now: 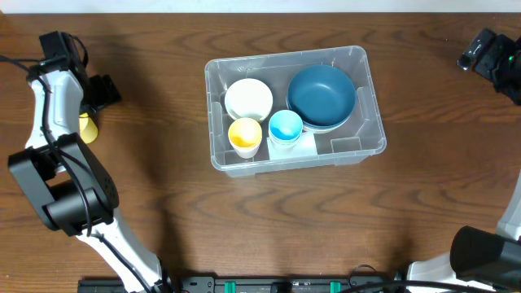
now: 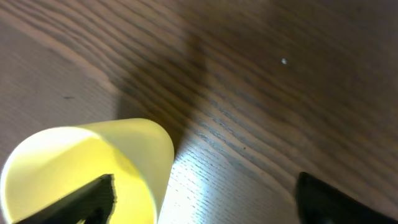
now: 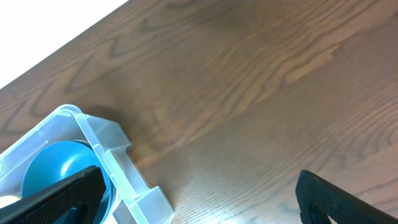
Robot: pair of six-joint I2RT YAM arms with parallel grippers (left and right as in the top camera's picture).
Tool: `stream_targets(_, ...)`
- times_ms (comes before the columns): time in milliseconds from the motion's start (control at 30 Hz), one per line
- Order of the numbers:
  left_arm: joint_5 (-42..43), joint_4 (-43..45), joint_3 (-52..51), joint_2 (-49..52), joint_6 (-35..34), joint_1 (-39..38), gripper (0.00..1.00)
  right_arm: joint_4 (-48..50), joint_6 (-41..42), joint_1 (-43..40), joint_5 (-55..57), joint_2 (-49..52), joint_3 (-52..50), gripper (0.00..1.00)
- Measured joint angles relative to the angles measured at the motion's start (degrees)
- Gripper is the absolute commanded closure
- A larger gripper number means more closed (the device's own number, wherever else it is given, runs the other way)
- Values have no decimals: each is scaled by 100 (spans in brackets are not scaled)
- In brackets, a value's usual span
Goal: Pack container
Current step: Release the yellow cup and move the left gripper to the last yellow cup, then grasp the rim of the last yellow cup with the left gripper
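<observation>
The clear container (image 1: 286, 55) stands at the table's middle. It holds a white bowl (image 1: 248, 98), a dark blue bowl (image 1: 321, 96), a yellow cup (image 1: 245, 135) and a light blue cup (image 1: 286, 126). Another yellow cup (image 1: 87, 129) sits at the far left, partly under my left arm. In the left wrist view this cup (image 2: 74, 155) fills the lower left. My left gripper (image 2: 205, 205) is open, with one finger in front of the cup's inside and the other over bare wood. My right gripper (image 3: 199, 205) is open and empty high above the table, well to the right of the container, with the blue bowl (image 3: 56, 168) showing.
The table is dark wood (image 1: 244, 220). My right arm (image 1: 492, 53) is at the far right back corner. A pale strip runs along the table's far edge (image 1: 260, 5).
</observation>
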Motion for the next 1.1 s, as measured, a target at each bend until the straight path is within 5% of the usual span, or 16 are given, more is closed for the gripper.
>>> stream_targets(400, 70, -22, -17, 90, 76, 0, 94, 0, 0, 0, 0, 0, 0, 1)
stream_targets(1100, 402, -566, -17, -131, 66, -695, 94, 2, 0, 0, 0, 0, 0, 1)
